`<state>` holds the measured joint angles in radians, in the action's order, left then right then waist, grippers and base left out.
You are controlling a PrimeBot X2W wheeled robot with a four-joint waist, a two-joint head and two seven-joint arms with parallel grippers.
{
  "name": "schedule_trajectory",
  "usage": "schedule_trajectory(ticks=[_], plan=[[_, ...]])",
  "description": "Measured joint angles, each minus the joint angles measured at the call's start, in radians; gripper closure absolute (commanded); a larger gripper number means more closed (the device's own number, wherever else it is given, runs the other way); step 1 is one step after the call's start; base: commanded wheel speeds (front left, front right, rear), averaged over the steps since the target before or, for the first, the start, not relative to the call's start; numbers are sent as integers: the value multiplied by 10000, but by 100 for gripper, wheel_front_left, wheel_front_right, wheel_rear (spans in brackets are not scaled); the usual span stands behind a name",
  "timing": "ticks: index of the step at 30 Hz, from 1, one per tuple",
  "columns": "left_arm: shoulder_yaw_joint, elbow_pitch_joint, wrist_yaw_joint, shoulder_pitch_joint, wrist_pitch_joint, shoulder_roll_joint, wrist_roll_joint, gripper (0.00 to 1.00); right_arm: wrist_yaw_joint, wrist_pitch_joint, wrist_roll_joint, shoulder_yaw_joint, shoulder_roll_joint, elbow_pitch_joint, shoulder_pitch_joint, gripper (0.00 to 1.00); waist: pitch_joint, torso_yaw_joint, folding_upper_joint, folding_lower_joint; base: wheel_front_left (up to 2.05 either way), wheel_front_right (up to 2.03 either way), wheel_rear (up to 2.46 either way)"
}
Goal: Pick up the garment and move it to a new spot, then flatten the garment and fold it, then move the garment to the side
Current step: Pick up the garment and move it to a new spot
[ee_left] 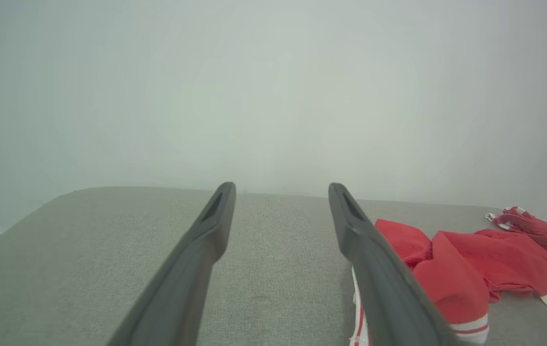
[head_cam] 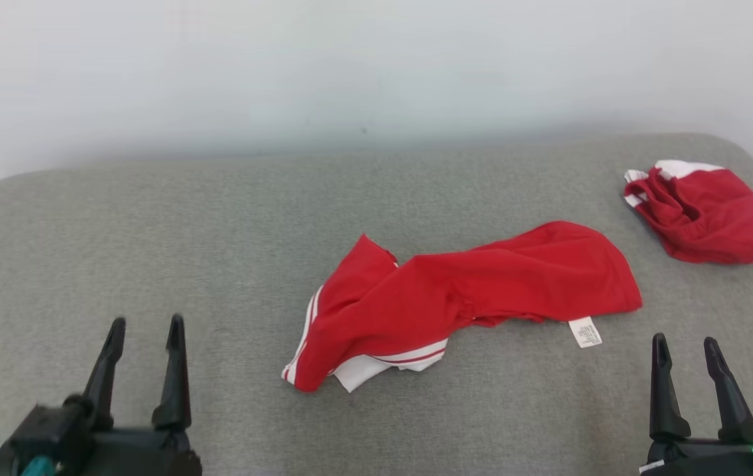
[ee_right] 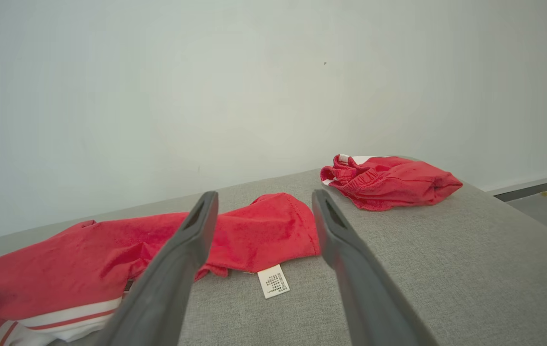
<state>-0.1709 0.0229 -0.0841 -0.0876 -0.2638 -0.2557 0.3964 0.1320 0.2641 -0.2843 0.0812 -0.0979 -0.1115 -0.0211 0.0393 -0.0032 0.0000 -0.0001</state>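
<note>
The garment (head_cam: 475,291) lies crumpled on the middle of the table (head_cam: 151,251), stretched from near left to far right. Its label (head_cam: 586,332) sticks out from the near edge at the right end, flat on the table. The other garment (head_cam: 707,211) lies bunched at the far right corner, apart from the first. The wall (head_cam: 350,66) stands behind the table. The left gripper (head_cam: 147,322) is at the near left and the right gripper (head_cam: 684,340) at the near right, the garment between them.

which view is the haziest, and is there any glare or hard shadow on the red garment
Left wrist view: the haziest, milky and low in contrast, with the left gripper soft near the lens. Head view: even, diffuse light, no glare, just a faint soft shadow under the red garment. Right wrist view: crisper, the white label shows its print lines, too small to read.
</note>
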Motion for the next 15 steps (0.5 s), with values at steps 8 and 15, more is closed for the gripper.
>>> schedule_trajectory(ticks=[8,15], plan=[[665,-502,238,1225,0,456,-648,0,0,-12,0,15,0,128,-308,0,-279,409,0,1,0,0,0],[945,-464,591,1591,0,790,-1179,0,0,-86,0,6,13,249,-490,0,-364,540,0,1,0,0,0]])
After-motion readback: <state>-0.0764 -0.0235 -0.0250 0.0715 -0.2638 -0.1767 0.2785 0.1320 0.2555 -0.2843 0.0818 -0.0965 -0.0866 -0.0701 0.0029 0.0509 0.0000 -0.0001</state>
